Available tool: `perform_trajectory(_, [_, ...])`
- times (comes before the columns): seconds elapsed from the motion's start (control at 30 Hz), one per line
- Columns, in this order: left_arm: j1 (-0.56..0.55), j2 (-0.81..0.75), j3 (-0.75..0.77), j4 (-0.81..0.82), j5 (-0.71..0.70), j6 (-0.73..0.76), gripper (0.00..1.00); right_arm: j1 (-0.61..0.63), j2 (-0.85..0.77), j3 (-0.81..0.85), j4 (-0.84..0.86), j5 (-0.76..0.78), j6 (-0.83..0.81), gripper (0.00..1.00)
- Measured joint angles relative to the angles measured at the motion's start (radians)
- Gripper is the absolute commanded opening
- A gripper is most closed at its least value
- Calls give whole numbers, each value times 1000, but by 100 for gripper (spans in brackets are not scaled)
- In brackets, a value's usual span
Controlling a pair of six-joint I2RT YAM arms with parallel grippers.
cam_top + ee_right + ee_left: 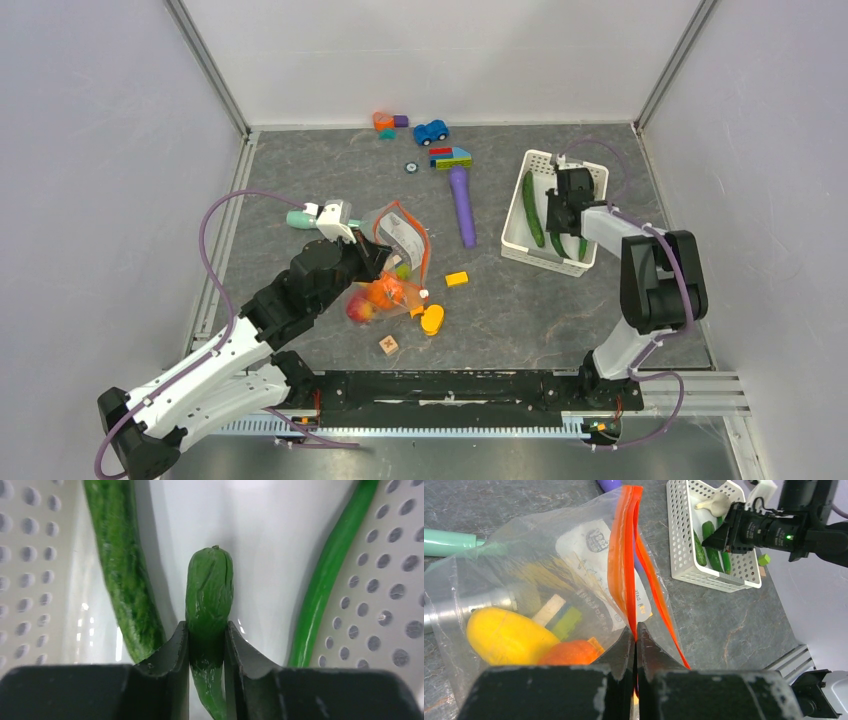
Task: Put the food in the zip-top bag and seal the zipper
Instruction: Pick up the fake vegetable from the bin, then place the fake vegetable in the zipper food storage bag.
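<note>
**Left jaws on zipper; right jaws on cucumber in basket**

The left gripper (636, 630) has its jaws together, clamped on the zipper (624, 555) at the mouth of the zip-top bag (524, 570). The bag lies on the counter (520, 320) left of centre. A yellow squash (506, 635) and an orange pumpkin (569, 655) are seen inside it.

The right gripper (207, 635) is lowered into the white basket (515, 235) at the right. Its jaws are pressed against both sides of a short cucumber (210, 585). This piece is flanked closely by a long cucumber (120, 565) on one side and a thin bean (325, 575) on the other. A white garlic-like piece (716, 502) lies at the basket's far end.

A purple toy tool (463, 205) lies between bag and basket. A teal tool (298, 218) is seen behind the left wrist. A yellow block (456, 279) and a wooden cube (388, 345) lie near the bag, and a blue car (431, 131) lies at the far edge.

The white label patch (589, 550) carries a round logo and small print that cannot be read. The cube is marked with what looks like an X.
</note>
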Motion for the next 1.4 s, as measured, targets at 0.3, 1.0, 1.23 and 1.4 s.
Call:
perform_trajectory(0.3, [0,0,0,0,1,0,2,-1,-319,-108,171,-89,-10,10])
perform_trajectory(1.0, [0,8,0,3,23,0,2,434,-517,-375,1286,-824,420,9])
perform_trajectory(1.23, [0,-8,0,2,22,0,2,595,-363,-375,1512,-695,510,10])
perform_trajectory(1.4, [0,-17,0,2,18,0,2,670,-255,-376,1593,-594,558,11])
